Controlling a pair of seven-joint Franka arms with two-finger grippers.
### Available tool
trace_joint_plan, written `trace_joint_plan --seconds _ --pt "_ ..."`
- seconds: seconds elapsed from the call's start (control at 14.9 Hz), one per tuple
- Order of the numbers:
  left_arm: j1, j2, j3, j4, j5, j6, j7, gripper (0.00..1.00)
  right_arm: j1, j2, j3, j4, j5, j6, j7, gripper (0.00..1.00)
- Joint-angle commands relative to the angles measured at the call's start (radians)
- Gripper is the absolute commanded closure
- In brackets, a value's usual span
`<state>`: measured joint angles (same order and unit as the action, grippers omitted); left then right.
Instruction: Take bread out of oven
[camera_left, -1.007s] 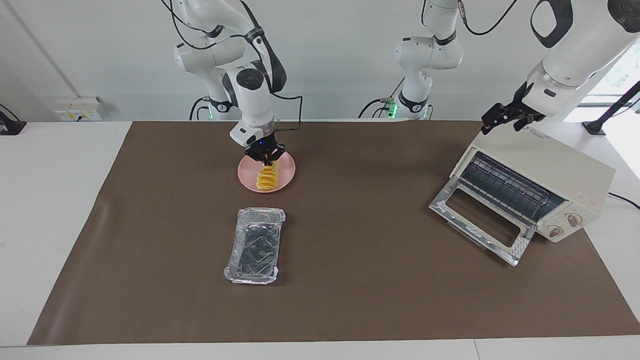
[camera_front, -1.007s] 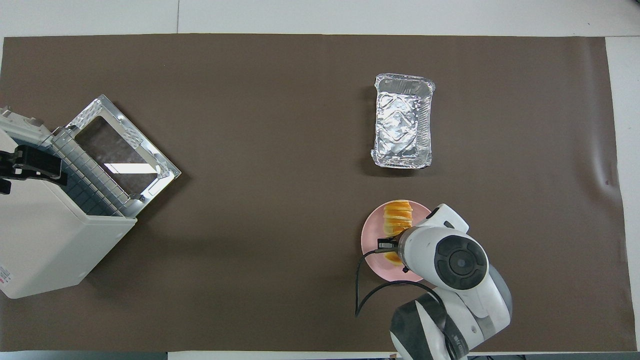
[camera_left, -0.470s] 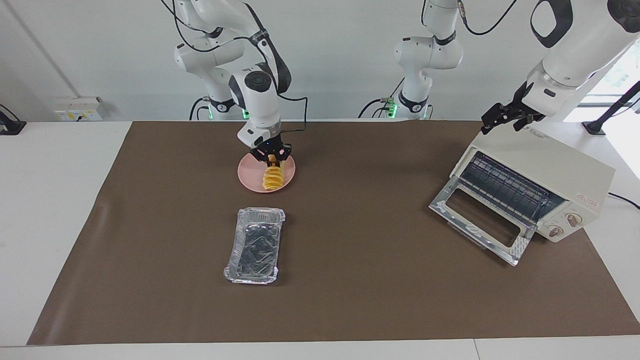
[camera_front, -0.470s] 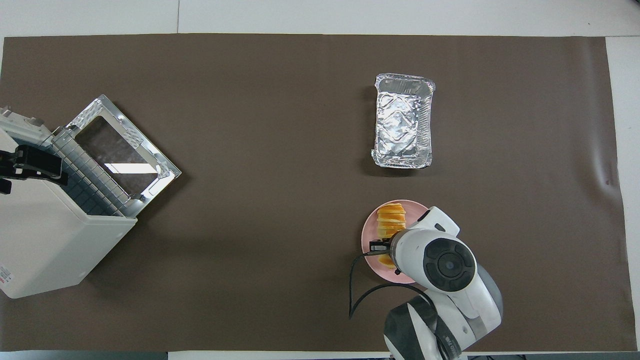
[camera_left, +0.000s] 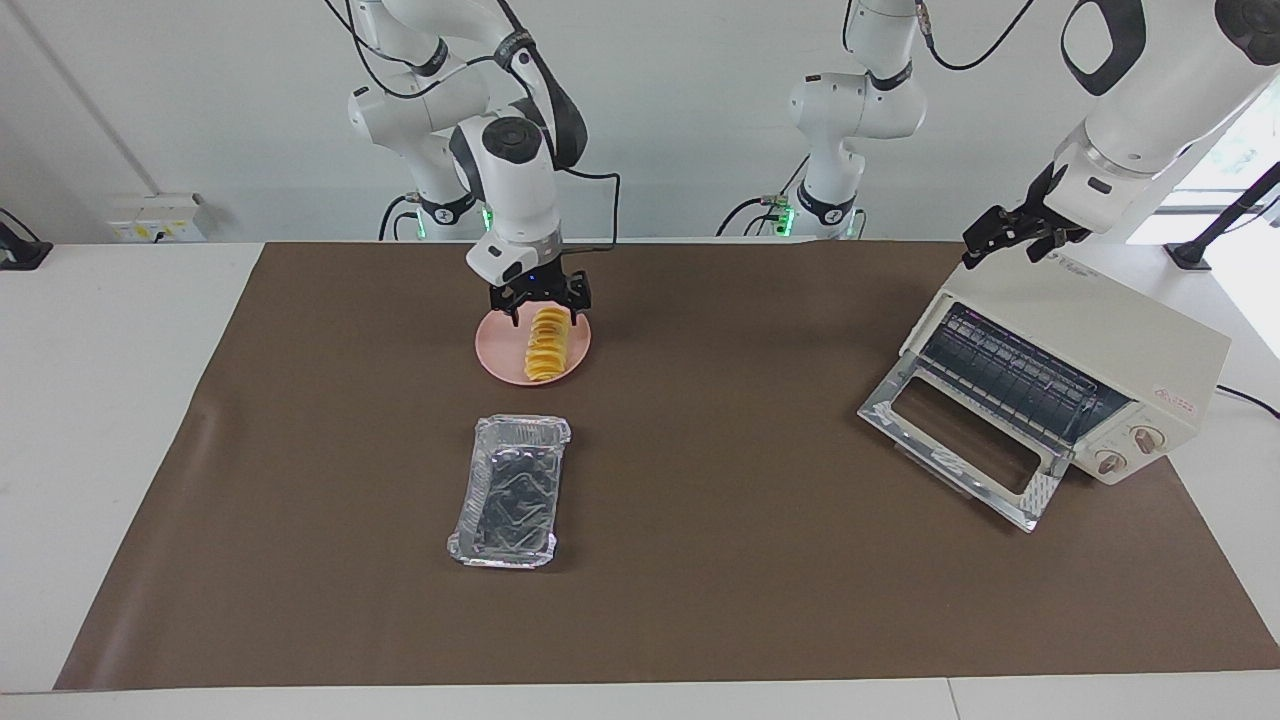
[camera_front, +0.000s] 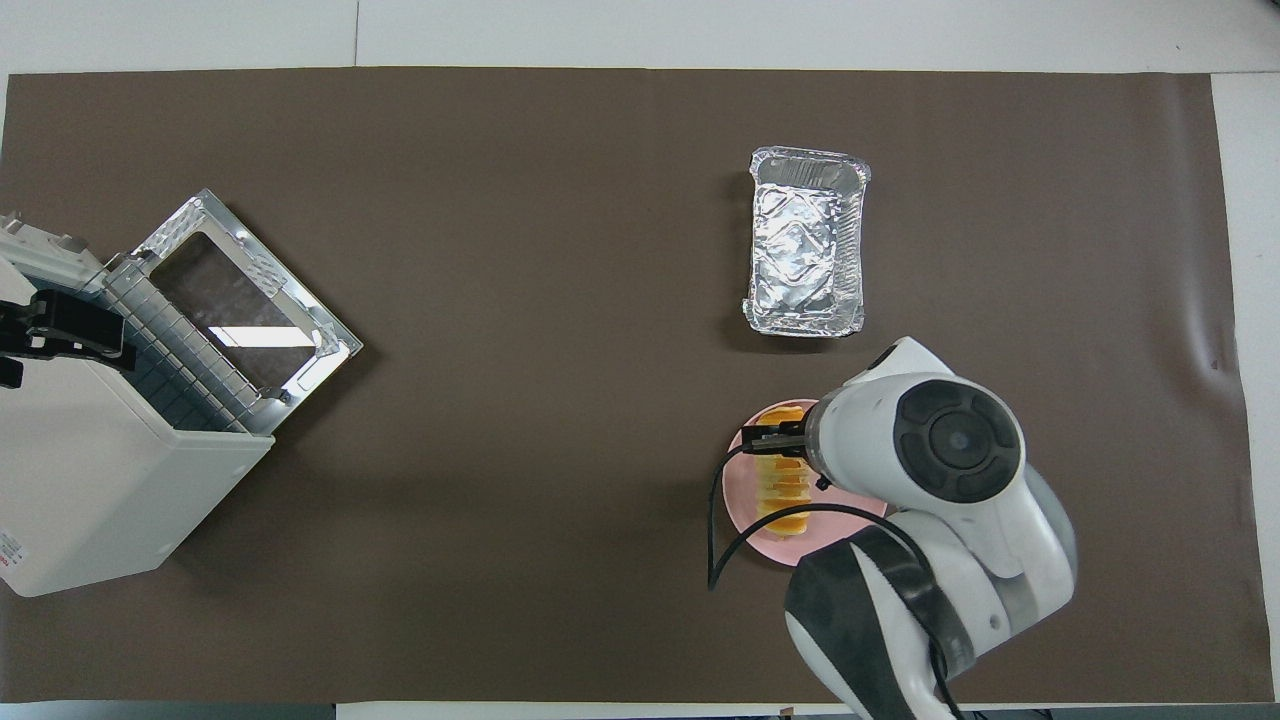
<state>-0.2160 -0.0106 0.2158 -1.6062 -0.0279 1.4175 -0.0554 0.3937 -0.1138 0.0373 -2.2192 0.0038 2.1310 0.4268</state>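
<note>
- Brown mat (camera_left: 700, 560) covers most of the white table (camera_left: 110, 420), filling the middle of both frames.
- Oven (camera_left: 1085, 365), cream-white, sits at the right edge of the facing frame, on the left arm's end of the table. Its glass door (camera_left: 960, 455) is dropped open onto the mat; the wire rack (camera_left: 1010, 375) shows inside, and nothing can be seen lying on it. Two round knobs (camera_left: 1130, 450) sit at its lower right corner.
- Left gripper (camera_left: 1005, 235) hangs over the oven's top, upper right of the facing frame; in the overhead frame it shows at the left edge (camera_front: 65, 335). This arm waits. Its claw is released.
- Right gripper (camera_left: 541, 296) is at upper centre-left of the facing frame, just over the pink plate, its fingers spread apart on either side of the bread's nearer end, released, gripping nothing. In the overhead frame the arm's wrist hides most of it.
- Foil tray (camera_left: 510, 490), silver and rectangular, lies lower centre-left in the facing frame, farther from the robots than the plate and apart from it.
- Pink plate (camera_left: 500, 360) lies on the mat toward the right arm's end.
- Bread (camera_left: 546, 345), a golden ridged loaf, rests on the plate, out of the oven and well apart from it; overhead it peeks out beside the wrist (camera_front: 782, 492).
</note>
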Motion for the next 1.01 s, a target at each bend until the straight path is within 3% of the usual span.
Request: trace_joint_plan --seconds 0.0,0.13,0.34,0.67,0.74,0.94 --pt "0.01 -0.025 -0.004 -0.027 -0.012 0.018 0.0 0.0 -0.148 0.002 -0.004 0.16 0.016 -0.129 -0.217 0.0" --pt "0.01 -0.025 -0.004 -0.027 -0.012 0.018 -0.001 0.0 -0.263 0.009 -0.004 0.248 0.019 -0.196 -0.45 0.0" --pt "0.01 -0.025 -0.004 -0.027 -0.012 0.018 0.0 0.0 -0.366 0.008 -0.005 0.328 0.071 -0.278 -0.568 0.0" --pt "0.01 -0.025 -0.004 -0.027 -0.012 0.018 0.0 0.0 -0.403 0.034 -0.013 0.519 0.061 -0.607 -0.597 0.0" --pt "0.01 -0.025 -0.004 -0.027 -0.012 0.018 0.0 0.0 -0.407 0.054 -0.013 0.561 0.044 -0.644 -0.597 0.0" --pt "0.01 -0.025 -0.004 -0.027 -0.012 0.018 0.0 0.0 -0.408 0.06 -0.011 0.555 -0.016 -0.64 -0.596 0.0"
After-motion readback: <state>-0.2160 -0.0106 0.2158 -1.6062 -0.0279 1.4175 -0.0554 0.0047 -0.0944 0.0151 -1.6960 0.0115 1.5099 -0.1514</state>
